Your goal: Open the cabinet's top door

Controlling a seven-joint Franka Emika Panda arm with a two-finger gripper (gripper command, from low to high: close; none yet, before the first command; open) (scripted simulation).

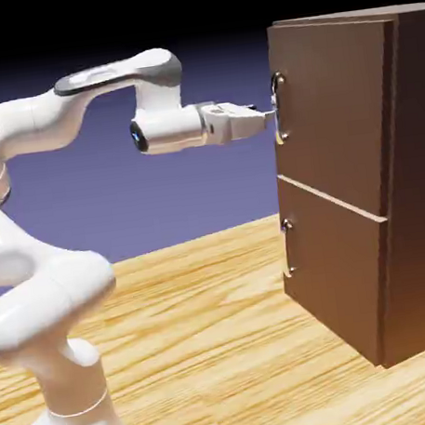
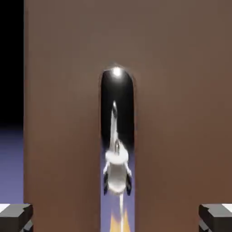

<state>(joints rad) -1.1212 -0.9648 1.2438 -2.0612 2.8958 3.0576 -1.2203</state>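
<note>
Gripper (image 1: 268,116) is pointing level at the upper door's vertical bar handle (image 1: 278,119), tips sitting right at it in the exterior view. Jaws are standing wide open, nothing between them being gripped; in the hand view the fingertips (image 2: 16,217) are showing far out on either side of the bar. Contact I'm not confirming, the exterior view being too small there. For this step I'd be keeping the bar centered, creeping in straight until the pads are flanking it, then closing evenly. Too shallow and the tips are probably slipping off on the pull; too deep and they're pushing on the panel. Once gripped, I'd be pulling back toward the robot and curving with the hinge, likely at the edge opposite the handle, letting the wrist turn so the bar isn't twisting out. Target is the upper door (image 1: 335,112) of the tall dark brown cabinet (image 1: 423,181), over at the exterior view's right, sitting above the shorter lower door (image 1: 335,267). Panel is looking flat, plain brown, and shut. Handle is running upright near the edge closer to the robot, shiny silver, round-ended, mirroring what seems to be the white arm.
</note>
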